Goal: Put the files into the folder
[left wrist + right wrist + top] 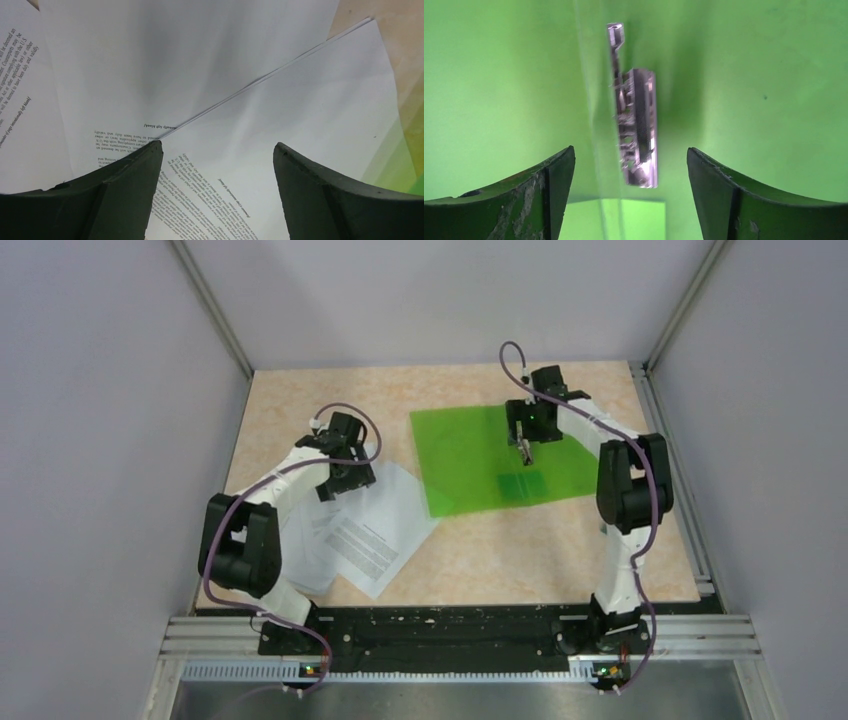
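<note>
Top external, glossy green plastic folder point(465, 462), thin white printed files point(385, 530) fanned

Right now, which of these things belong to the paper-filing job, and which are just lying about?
Part of the job:
the files
the folder, with its metal clip
the left tool, open over the files
the right tool, open over the clip

Just there:
the table
the metal rail at its near edge

The files point(210, 65) read "intentionally left blank" amid small print.
</note>
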`<state>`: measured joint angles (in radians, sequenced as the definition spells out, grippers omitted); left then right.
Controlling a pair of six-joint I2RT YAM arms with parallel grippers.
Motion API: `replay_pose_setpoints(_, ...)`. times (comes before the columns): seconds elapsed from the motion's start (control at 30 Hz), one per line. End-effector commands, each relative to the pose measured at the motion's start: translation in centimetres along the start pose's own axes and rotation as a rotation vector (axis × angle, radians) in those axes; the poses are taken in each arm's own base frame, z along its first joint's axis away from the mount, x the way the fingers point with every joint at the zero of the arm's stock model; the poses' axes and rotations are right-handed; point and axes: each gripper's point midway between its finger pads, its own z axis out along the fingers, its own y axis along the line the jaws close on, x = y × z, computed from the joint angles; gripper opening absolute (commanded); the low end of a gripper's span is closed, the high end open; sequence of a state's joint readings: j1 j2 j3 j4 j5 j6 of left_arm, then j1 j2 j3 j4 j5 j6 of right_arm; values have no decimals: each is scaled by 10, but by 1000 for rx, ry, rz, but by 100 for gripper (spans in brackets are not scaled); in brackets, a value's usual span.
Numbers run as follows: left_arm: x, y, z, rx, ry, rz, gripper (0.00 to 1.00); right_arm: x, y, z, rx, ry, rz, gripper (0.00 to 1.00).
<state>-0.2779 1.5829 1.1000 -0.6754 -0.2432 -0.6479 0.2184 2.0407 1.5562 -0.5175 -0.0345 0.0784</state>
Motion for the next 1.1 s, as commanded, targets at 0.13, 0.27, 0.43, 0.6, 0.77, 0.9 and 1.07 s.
replay_pose_setpoints(0.13,-3,12,11,-11,-3,23,89,18,145,-103,-260,-154,63,86)
replay_pose_setpoints(0.27,14,17,17,13,45,27,95,85,204,-115,-379,-119,89,88)
replay_pose_setpoints(0.43,23,19,21,48,76,12,98,139,247,-115,-477,-70,160,88)
replay_pose_setpoints(0.6,26,26,20,38,80,-4,98,161,275,-118,-536,-78,226,89)
replay_pose_setpoints(0.77,2,60,4,-119,-38,-118,98,183,304,-114,-545,-47,253,89)
replay_pose_setpoints(0.9,-7,101,-13,-272,-107,-361,98,201,312,-98,-519,6,297,89)
replay_pose_setpoints(1.07,-9,138,-14,-271,-154,-581,98,211,317,-80,-496,50,325,89)
